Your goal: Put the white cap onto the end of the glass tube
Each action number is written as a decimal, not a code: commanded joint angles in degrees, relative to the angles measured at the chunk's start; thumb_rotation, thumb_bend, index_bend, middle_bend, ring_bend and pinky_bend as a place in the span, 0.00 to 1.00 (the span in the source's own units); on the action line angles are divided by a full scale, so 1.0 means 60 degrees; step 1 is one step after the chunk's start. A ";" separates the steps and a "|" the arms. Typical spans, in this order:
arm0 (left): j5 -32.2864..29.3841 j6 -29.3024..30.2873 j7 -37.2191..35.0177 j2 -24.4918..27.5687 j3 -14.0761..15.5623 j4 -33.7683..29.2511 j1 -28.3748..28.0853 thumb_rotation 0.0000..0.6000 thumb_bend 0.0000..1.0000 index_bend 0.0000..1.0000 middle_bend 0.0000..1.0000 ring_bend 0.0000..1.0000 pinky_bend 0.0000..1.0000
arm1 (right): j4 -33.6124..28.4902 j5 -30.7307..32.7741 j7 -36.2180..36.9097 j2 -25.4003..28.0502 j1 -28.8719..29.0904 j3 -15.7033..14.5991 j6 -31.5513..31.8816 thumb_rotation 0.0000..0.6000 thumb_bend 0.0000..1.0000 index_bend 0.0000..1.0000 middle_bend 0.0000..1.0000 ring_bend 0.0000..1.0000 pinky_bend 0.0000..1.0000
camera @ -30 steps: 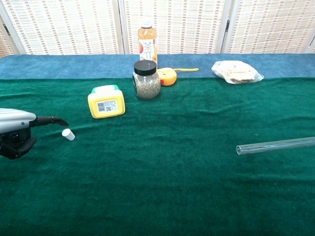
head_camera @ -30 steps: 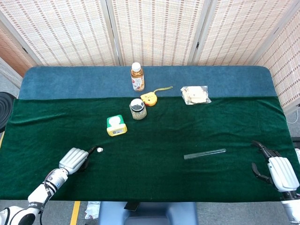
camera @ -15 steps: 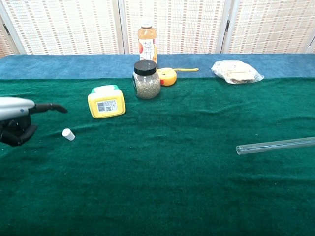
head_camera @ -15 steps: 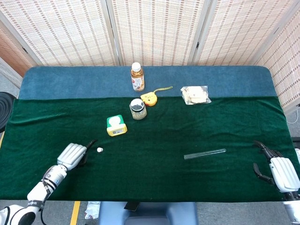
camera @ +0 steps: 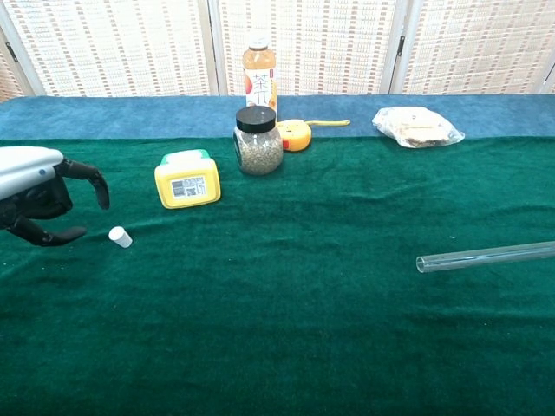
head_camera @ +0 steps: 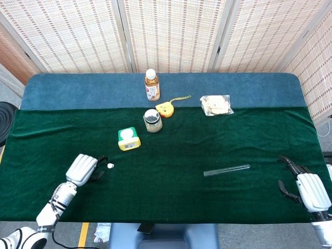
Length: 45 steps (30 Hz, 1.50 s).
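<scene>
The small white cap (head_camera: 110, 166) stands upright on the green cloth; the chest view shows the cap (camera: 120, 237) just right of my left hand. My left hand (head_camera: 83, 168) hovers beside it with fingers apart and arched downward, holding nothing; in the chest view the left hand (camera: 39, 198) sits at the left edge, its fingertips (camera: 101, 192) a short way from the cap. The glass tube (head_camera: 226, 170) lies flat at the right; its open end (camera: 422, 263) faces left. My right hand (head_camera: 306, 188) hovers empty near the table's front right corner, fingers spread, away from the tube.
A yellow box (head_camera: 128, 139), a black-lidded jar (head_camera: 152, 120), a tea bottle (head_camera: 151, 85), a yellow tape measure (head_camera: 166, 108) and a bag of food (head_camera: 216, 105) stand toward the back. The green cloth (head_camera: 171, 192) ends at the near table edge.
My left hand has risen slightly and its outstretched finger has bent down into an arched pose beside the cap. Cap, tube and right hand stay where they were.
</scene>
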 commanded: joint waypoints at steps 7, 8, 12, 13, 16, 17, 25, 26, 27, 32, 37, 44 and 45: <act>0.0120 -0.0028 0.0272 -0.0536 -0.0017 0.0546 -0.0076 1.00 0.38 0.44 1.00 0.94 0.82 | -0.0083 0.0001 -0.0067 0.0043 0.0056 0.0010 -0.0075 1.00 0.55 0.11 0.27 0.34 0.29; 0.0112 -0.0037 0.0348 -0.0616 -0.0023 0.0645 -0.0084 1.00 0.38 0.45 1.00 0.94 0.82 | -0.0091 0.0007 -0.0072 0.0046 0.0064 0.0014 -0.0088 1.00 0.55 0.11 0.27 0.34 0.29; 0.0047 -0.0078 0.0395 -0.0895 -0.0060 0.0958 -0.0097 1.00 0.38 0.46 1.00 0.94 0.83 | -0.0117 0.0026 -0.0074 0.0074 0.0074 0.0015 -0.0115 1.00 0.55 0.11 0.27 0.34 0.29; 0.0049 -0.0065 0.0369 -0.0961 -0.0074 0.1025 -0.0100 1.00 0.38 0.46 1.00 0.94 0.83 | -0.0118 0.0029 -0.0076 0.0076 0.0077 0.0019 -0.0115 1.00 0.55 0.11 0.27 0.34 0.29; 0.0069 -0.0017 0.0342 -0.1166 -0.0107 0.1281 -0.0108 1.00 0.38 0.46 1.00 0.95 0.83 | -0.0132 0.0047 -0.0098 0.0084 0.0088 0.0025 -0.0136 1.00 0.55 0.11 0.27 0.34 0.29; 0.0065 -0.0006 0.0324 -0.1238 -0.0125 0.1372 -0.0112 1.00 0.38 0.46 1.00 0.95 0.83 | -0.0139 0.0048 -0.0104 0.0086 0.0090 0.0023 -0.0143 1.00 0.55 0.11 0.27 0.34 0.29; 0.0083 0.0087 0.0152 -0.1553 -0.0167 0.1833 -0.0095 1.00 0.38 0.46 1.00 0.95 0.83 | -0.0142 0.0089 -0.0098 0.0098 0.0075 0.0010 -0.0164 1.00 0.55 0.11 0.27 0.35 0.29; 0.0077 0.0079 0.0129 -0.1568 -0.0169 0.1867 -0.0096 1.00 0.38 0.46 1.00 0.95 0.83 | -0.0141 0.0093 -0.0097 0.0098 0.0075 0.0010 -0.0168 1.00 0.55 0.11 0.27 0.35 0.29; 0.0053 0.0057 0.0108 -0.1580 -0.0175 0.1914 -0.0094 1.00 0.38 0.46 1.00 0.95 0.83 | -0.0139 0.0097 -0.0096 0.0096 0.0076 0.0009 -0.0174 1.00 0.55 0.11 0.27 0.35 0.29; 0.0009 0.0026 0.0075 -0.1642 -0.0196 0.2046 -0.0095 1.00 0.38 0.46 1.00 0.95 0.83 | -0.0137 0.0114 -0.0096 0.0092 0.0080 0.0005 -0.0200 1.00 0.55 0.11 0.28 0.35 0.29; -0.0017 0.0000 0.0013 -0.1740 -0.0213 0.2161 -0.0101 1.00 0.38 0.47 1.00 0.95 0.83 | -0.0140 0.0139 -0.0104 0.0099 0.0073 0.0004 -0.0213 1.00 0.55 0.11 0.28 0.35 0.29; -0.0040 -0.0017 -0.0047 -0.1896 -0.0259 0.2343 -0.0130 1.00 0.39 0.47 1.00 0.95 0.83 | -0.0152 0.0161 -0.0106 0.0114 0.0066 0.0003 -0.0225 1.00 0.55 0.11 0.28 0.35 0.29; -0.0048 -0.0022 -0.0055 -0.1907 -0.0269 0.2357 -0.0134 1.00 0.39 0.48 1.00 0.95 0.83 | -0.0153 0.0165 -0.0108 0.0115 0.0064 0.0003 -0.0225 1.00 0.55 0.11 0.28 0.35 0.29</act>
